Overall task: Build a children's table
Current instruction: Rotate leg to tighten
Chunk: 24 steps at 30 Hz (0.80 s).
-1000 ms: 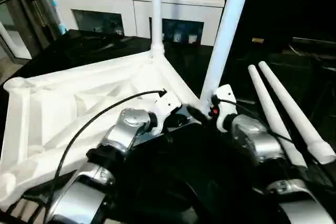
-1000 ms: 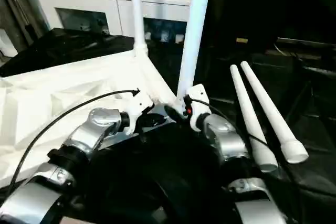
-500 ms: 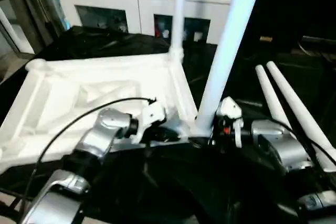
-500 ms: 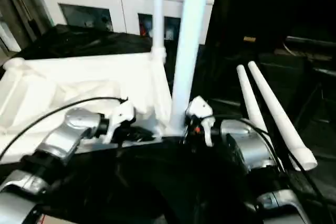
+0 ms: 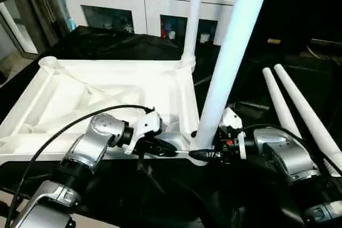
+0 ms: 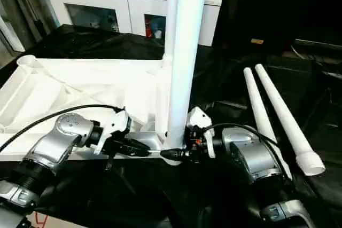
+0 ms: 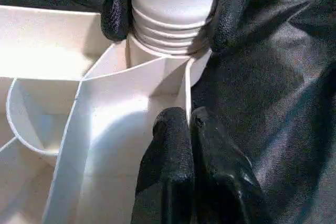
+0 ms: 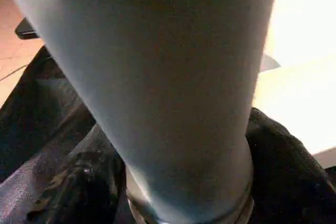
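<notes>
Grippers meet at the near corner of the upturned tabletop, where one leg stands in its socket.

Just ahead of the right gripper, that leg rises upright, and the two black fingers straddle its ribbed base, closing round it. The left gripper, fingers pressed together, pinches the tabletop's rim right beside the same socket. A second leg stands at the far corner beyond both hands, and two loose legs lie on the black cloth outside the right forearm.

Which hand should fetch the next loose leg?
The right hand: the two loose legs lie on its side. The left hand is shut on the tabletop edge on the other side.
</notes>
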### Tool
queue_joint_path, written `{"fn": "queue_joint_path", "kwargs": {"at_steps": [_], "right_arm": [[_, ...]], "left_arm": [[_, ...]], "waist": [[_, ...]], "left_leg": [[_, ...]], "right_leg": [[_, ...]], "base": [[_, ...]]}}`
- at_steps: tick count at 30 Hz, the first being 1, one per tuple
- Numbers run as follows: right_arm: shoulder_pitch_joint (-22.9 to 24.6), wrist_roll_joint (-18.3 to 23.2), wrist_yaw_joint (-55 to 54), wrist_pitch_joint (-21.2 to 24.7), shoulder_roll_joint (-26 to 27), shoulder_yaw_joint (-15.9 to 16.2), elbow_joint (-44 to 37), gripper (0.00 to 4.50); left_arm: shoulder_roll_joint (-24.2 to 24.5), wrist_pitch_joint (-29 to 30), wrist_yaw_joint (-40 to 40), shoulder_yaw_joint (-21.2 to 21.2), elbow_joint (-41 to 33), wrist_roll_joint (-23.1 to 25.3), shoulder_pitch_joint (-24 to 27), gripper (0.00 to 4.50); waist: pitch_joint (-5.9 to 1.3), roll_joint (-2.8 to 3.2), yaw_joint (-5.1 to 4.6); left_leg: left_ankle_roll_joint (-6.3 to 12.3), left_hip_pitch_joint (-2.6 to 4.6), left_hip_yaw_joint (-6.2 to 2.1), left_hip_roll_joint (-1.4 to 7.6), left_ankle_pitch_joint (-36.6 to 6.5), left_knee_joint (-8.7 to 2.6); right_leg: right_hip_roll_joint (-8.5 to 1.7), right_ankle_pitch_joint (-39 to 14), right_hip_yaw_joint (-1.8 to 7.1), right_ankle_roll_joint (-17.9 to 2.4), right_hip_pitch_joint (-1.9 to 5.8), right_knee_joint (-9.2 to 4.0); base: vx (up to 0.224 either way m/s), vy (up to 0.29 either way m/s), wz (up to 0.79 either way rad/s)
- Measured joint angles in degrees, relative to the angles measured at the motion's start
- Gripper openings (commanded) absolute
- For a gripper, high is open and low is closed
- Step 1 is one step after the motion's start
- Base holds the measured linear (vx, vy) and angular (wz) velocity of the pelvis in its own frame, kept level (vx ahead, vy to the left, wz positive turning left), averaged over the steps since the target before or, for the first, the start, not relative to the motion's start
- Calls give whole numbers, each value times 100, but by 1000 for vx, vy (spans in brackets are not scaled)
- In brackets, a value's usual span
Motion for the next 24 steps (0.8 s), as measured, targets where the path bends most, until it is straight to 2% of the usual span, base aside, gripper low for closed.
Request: {"fn": "queue_joint_path", "kwargs": {"at_steps": [3, 5, 7, 9, 11, 18, 21, 23, 24], "right_arm": [[44, -8, -238, 17, 77, -116, 30, 276], [41, -64, -617, 9, 225, -256, 139, 275], [-38, -138, -1160, -76, 424, -409, 381, 275], [-305, -274, -2086, -140, 764, -621, 816, 274], [-451, -321, -2691, -155, 938, -747, 1054, 274], [-874, -467, -4598, -148, 1521, -1242, 1683, 273], [-952, -554, -4949, -310, 1596, -1276, 1861, 273], [-948, -561, -5007, -387, 1624, -1281, 1891, 343], [-941, -606, -5006, -397, 1644, -1281, 1898, 345]], "left_arm": [[-175, 9, 276, 79, 103, 15, 0, 0], [-278, 15, 566, 139, 188, 87, -21, 0], [-428, 25, 929, 208, 389, 174, -132, 0], [-689, 28, 1532, 305, 778, 299, -364, 0], [-883, 36, 1946, 307, 982, 386, -502, 0], [-1638, 251, 3390, 407, 1705, 581, -982, 0], [-1795, 206, 3620, 430, 1926, 641, -1110, 0], [-1801, 140, 3629, 428, 1953, 675, -1116, 0], [-1801, 113, 3631, 426, 1961, 690, -1118, 0]], "waist": [[0, 0, 14], [0, -1, -13], [0, -1, -61], [1, -3, -155], [2, -4, -185], [-3, 3, -175], [-5, 6, -157], [-6, 8, -156], [-6, 8, -159]], "left_leg": [[0, -3, 4, 0, 0, 7], [0, 6, 7, -2, 0, 13], [0, 13, 7, -4, 0, 12], [-3, 14, 6, -5, 1, 12], [-5, 14, 5, -6, 3, 13], [-5, 12, 3, -9, 3, 16], [-4, 12, 2, -10, 3, 15], [-4, 12, 2, -10, 3, 14], [-4, 11, 2, -10, 3, 13]], "right_leg": [[-3, -1, 3, 1, 1, 4], [-3, 0, 11, 1, 4, 11], [-3, 0, 14, 3, 6, 11], [-3, -11, 14, 27, 5, 10], [-3, -11, 14, 29, 6, 8], [-3, -6, 16, 30, 15, 7], [-4, -5, 17, 29, 23, 6], [-4, -5, 17, 30, 25, 6], [-4, -5, 16, 30, 25, 6]], "base": [[0, 0, 0], [0, 0, 0], [0, 0, 0], [0, 0, 0], [0, 0, 0], [0, 0, 0], [0, 0, 0], [0, 0, 0], [0, 0, 0]]}}
